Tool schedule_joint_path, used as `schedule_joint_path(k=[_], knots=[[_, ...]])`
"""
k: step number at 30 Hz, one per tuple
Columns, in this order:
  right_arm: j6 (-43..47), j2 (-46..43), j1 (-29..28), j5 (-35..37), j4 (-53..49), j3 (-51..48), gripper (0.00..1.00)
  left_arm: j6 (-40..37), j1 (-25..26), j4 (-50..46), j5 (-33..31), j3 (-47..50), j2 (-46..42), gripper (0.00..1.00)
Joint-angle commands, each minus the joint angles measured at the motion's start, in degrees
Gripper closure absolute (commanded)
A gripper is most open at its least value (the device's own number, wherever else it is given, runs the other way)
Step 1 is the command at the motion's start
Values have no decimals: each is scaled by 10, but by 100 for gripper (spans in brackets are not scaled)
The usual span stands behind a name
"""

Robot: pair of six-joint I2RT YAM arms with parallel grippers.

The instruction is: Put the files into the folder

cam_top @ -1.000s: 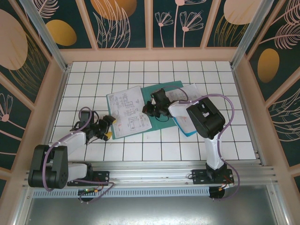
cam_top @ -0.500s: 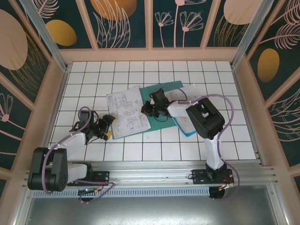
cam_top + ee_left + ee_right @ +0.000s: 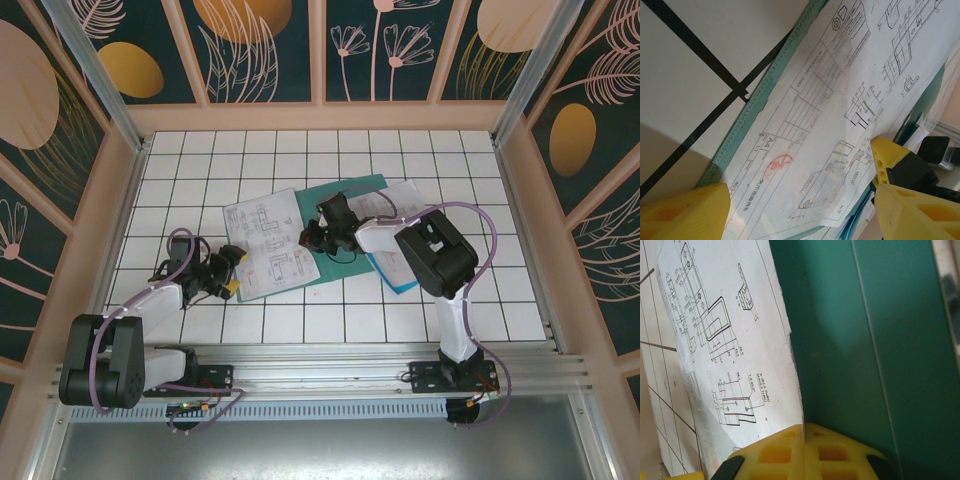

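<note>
- Reaching low with left gripper [image 3: 228,270], left of green folder [image 3: 352,192], fingers spread wide.
- Pinching printed sheet [image 3: 262,245] by its edge with right gripper [image 3: 312,234], over green folder.
- Two printed sheets, one blue sheet [image 3: 398,277], one green folder.

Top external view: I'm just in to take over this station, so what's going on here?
Two robot arms are filing papers. The right hand is shut on the right edge of a white paper sheet printed with line drawings, which lies on the thin dark green folder, flat on the white gridded table. The left hand is open at the sheet's near left corner. A plain cyan-blue sheet lies under the right arm.
</note>
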State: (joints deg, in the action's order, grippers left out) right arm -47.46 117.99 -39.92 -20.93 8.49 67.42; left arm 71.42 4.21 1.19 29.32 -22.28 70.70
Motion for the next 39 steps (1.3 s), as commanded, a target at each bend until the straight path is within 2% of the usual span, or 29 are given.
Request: schedule_joint_path(k=[1, 3, 5, 9, 12, 15, 20, 27, 39], knots=[[-10, -40, -6, 16, -29, -11, 85, -13, 4, -44, -22, -26, -22, 24], [-14, -62, -6, 28, -43, -11, 68, -20, 4, -68, -29, -44, -30, 24], [-18, -87, -6, 49, -68, -6, 56, -25, 9, -83, -33, -59, -34, 24], [-22, -143, 3, 99, -124, 4, 45, -15, 49, -84, -37, -93, -18, 23], [-23, -179, 25, 115, -148, -7, 44, 9, 110, -53, -48, -123, 16, 23], [-31, -195, 56, 90, -154, -25, 43, 36, 173, -12, -60, -154, 67, 23], [-59, -185, 69, 69, -179, -19, 42, 58, 234, 38, -73, -189, 151, 23], [-113, -123, 40, 61, -217, 28, 42, 49, 244, 47, -81, -166, 188, 23], [-137, -65, 23, 70, -239, 75, 42, 43, 245, 56, -77, -117, 190, 23]])
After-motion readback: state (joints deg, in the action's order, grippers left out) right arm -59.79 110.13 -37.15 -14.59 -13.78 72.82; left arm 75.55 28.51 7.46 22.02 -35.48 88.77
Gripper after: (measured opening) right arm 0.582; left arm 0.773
